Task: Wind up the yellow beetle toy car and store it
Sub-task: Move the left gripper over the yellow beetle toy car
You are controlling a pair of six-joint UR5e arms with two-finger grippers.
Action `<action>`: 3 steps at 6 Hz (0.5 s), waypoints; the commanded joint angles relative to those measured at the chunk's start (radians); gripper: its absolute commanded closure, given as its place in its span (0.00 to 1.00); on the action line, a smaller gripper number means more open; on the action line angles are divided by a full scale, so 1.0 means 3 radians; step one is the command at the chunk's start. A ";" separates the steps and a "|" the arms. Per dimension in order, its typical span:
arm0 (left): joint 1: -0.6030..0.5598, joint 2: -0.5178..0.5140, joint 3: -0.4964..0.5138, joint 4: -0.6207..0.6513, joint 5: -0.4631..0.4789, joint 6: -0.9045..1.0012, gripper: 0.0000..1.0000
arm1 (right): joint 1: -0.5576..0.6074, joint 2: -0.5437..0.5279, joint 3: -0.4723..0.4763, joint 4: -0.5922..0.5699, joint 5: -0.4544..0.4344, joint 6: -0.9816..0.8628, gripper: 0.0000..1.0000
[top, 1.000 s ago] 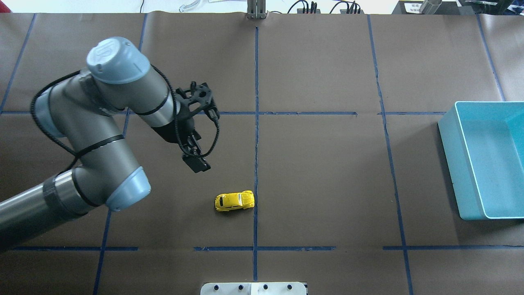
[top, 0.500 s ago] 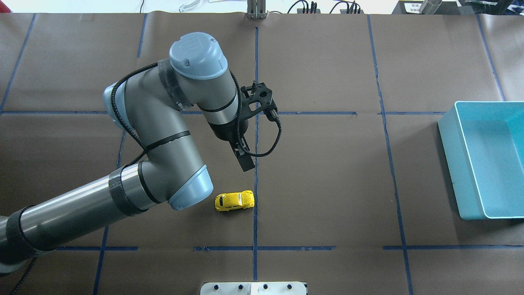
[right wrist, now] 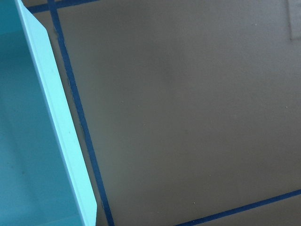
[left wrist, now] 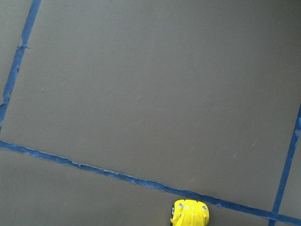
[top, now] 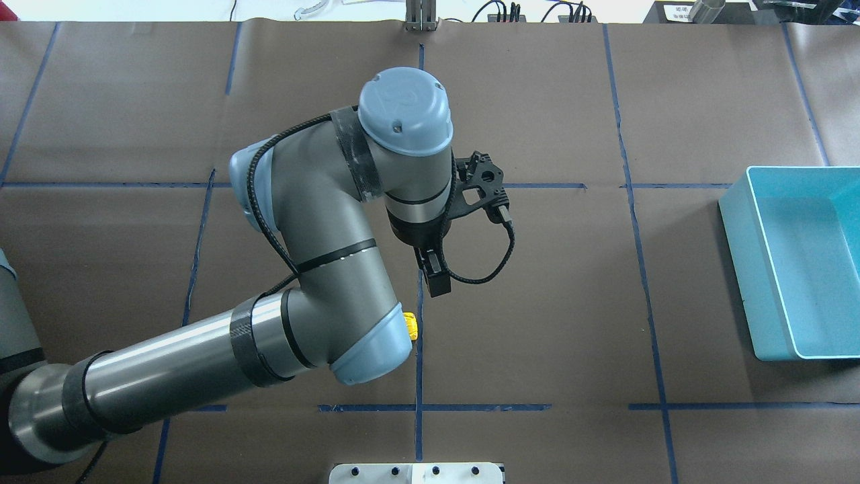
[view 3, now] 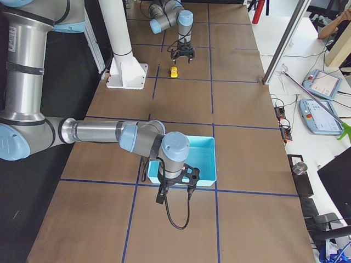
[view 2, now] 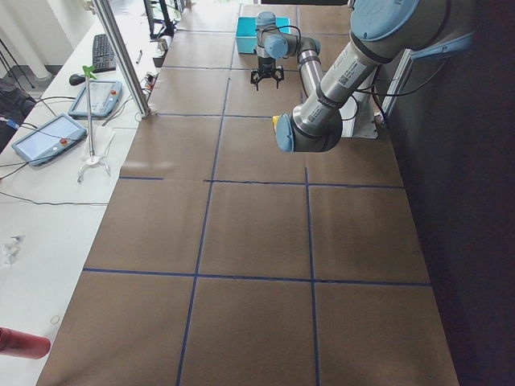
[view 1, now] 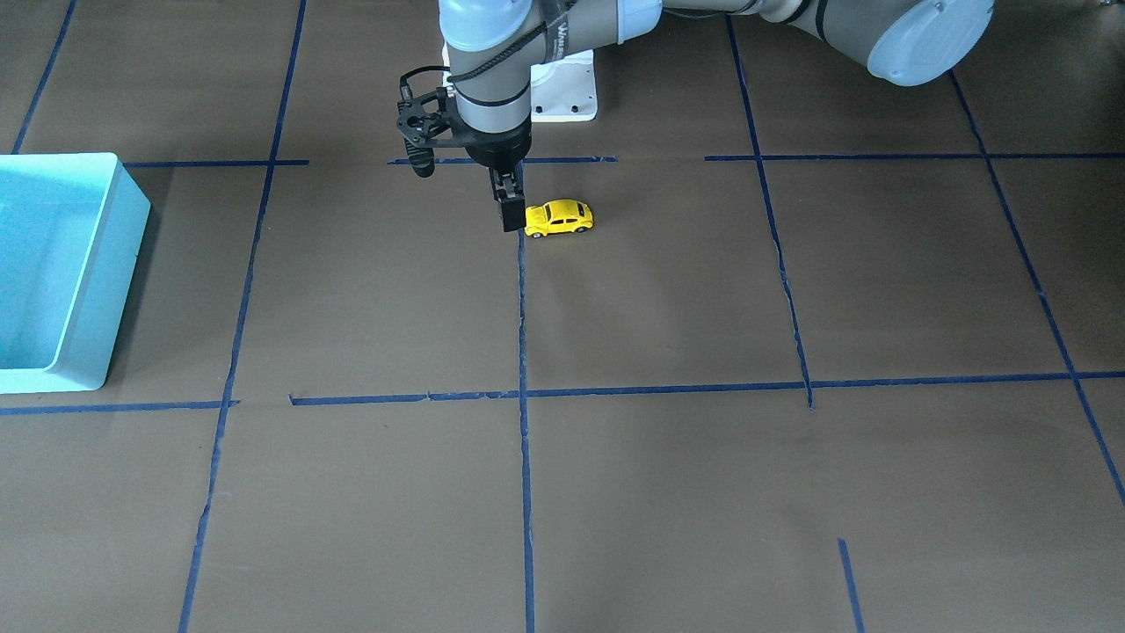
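The yellow beetle toy car [view 1: 559,218] stands on the brown table by the centre tape line. In the overhead view my left arm's elbow hides all but one yellow tip [top: 410,327]. It also shows at the bottom edge of the left wrist view [left wrist: 189,214]. My left gripper [view 1: 510,218] [top: 438,285] points down, is open and empty, and hovers close beside one end of the car without touching it. My right gripper [view 3: 175,185] hangs at the edge of the blue bin [view 3: 204,159]; it is open.
The blue bin [top: 739,255] [view 1: 97,264] stands at the table's right end, and its rim fills the left of the right wrist view [right wrist: 56,117]. The white robot base plate [view 1: 567,92] sits at the near edge. Blue tape lines grid the table.
My left arm has swung right across the table. Its gripper went from left of the centre line to over it, and the elbow now covers most of the car. The car has not moved.
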 commanded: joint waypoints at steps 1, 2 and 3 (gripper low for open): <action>0.0188 0.0169 0.0035 0.0025 0.0294 0.0209 0.00 | -0.0005 0.0010 0.0019 0.0019 0.0210 0.0005 0.00; 0.0193 0.0200 0.0172 0.0035 0.0294 0.0204 0.00 | -0.0010 0.0041 0.0014 0.0019 0.0242 0.0010 0.00; 0.0188 0.0216 0.0240 0.0020 0.0299 0.0193 0.00 | -0.0005 0.0026 0.0009 0.0003 0.0263 -0.0015 0.00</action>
